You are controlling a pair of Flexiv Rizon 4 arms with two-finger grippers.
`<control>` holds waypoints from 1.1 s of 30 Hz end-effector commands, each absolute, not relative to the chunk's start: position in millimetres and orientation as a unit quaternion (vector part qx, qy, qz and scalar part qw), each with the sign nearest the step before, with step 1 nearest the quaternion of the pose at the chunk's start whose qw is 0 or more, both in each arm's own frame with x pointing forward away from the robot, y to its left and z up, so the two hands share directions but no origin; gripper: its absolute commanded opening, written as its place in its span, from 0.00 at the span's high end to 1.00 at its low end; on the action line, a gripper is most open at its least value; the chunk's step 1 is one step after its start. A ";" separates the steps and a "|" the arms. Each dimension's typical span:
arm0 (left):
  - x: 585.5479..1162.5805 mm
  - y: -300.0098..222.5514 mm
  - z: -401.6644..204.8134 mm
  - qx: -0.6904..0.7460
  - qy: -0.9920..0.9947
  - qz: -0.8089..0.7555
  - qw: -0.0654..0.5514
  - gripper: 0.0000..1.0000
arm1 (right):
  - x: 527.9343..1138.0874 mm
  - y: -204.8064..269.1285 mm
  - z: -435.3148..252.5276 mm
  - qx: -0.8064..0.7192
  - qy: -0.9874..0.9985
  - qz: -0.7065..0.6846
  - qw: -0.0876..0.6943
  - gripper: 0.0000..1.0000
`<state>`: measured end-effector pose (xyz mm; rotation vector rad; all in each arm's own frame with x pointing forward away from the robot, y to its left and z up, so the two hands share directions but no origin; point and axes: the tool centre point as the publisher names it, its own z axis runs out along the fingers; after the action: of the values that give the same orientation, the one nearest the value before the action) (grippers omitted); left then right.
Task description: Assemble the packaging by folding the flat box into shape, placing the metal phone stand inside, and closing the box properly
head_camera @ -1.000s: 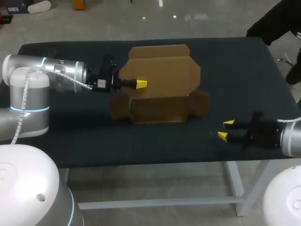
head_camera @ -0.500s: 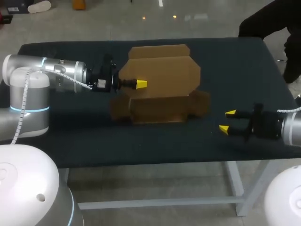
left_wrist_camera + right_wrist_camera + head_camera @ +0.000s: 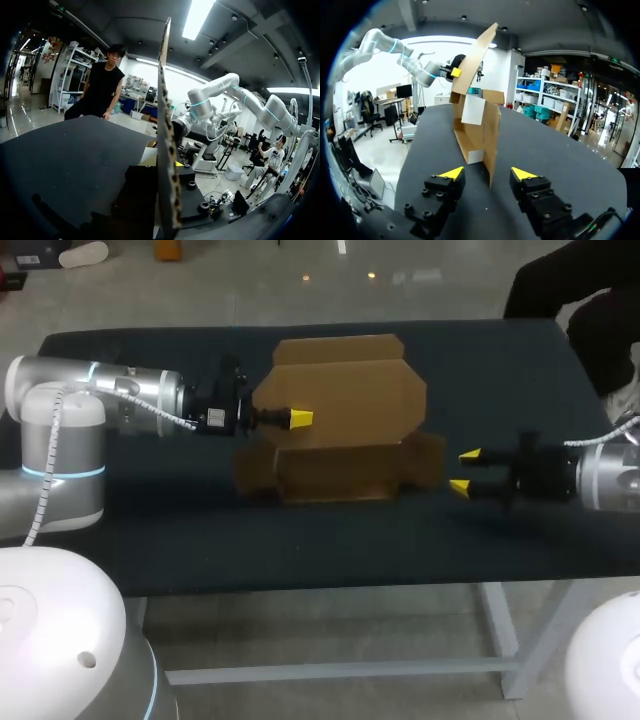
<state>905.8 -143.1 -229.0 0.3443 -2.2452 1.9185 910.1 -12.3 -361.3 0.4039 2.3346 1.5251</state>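
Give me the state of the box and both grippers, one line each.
cardboard box: partly folded, still open, lid panel raised.
left gripper: shut on the cardboard box's raised lid panel.
right gripper: open, holding nothing, just off the box's side flap.

The brown cardboard box (image 3: 340, 425) sits half-folded near the middle of the dark tabletop (image 3: 500, 390). Its broad lid panel, with a narrow tuck flap along its far edge, stands tilted up from the rear. The left hand (image 3: 298, 418) pinches this panel at its left edge. In front of the panel lies the low open tray, its front wall upright, with small flaps splayed outward at both ends.
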 end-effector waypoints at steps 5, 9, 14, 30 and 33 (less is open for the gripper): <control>905.9 -143.2 -232.0 0.115 -0.752 0.643 0.085 1.00 | 929.3 -3.5 -367.3 0.127 0.817 0.543 0.146 0.35; 905.9 -143.2 -232.0 0.115 -0.752 0.643 0.085 1.00 | 936.2 1.8 -368.8 0.123 0.817 0.544 0.142 0.32; 905.9 -143.2 -232.0 0.115 -0.752 0.643 0.085 1.00 | 943.6 9.9 -370.3 0.120 0.814 0.551 0.141 0.41; 905.9 -143.2 -232.0 0.115 -0.752 0.643 0.085 1.00 | 953.4 32.0 -372.8 0.119 0.804 0.565 0.141 0.91; 905.9 -143.2 -232.0 0.115 -0.752 0.643 0.085 1.00 | 950.3 35.6 -372.8 0.123 0.802 0.566 0.143 1.00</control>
<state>906.0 -143.2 -229.0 0.3445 -2.2451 1.9187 952.5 32.6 -371.3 0.3514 2.3239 1.6359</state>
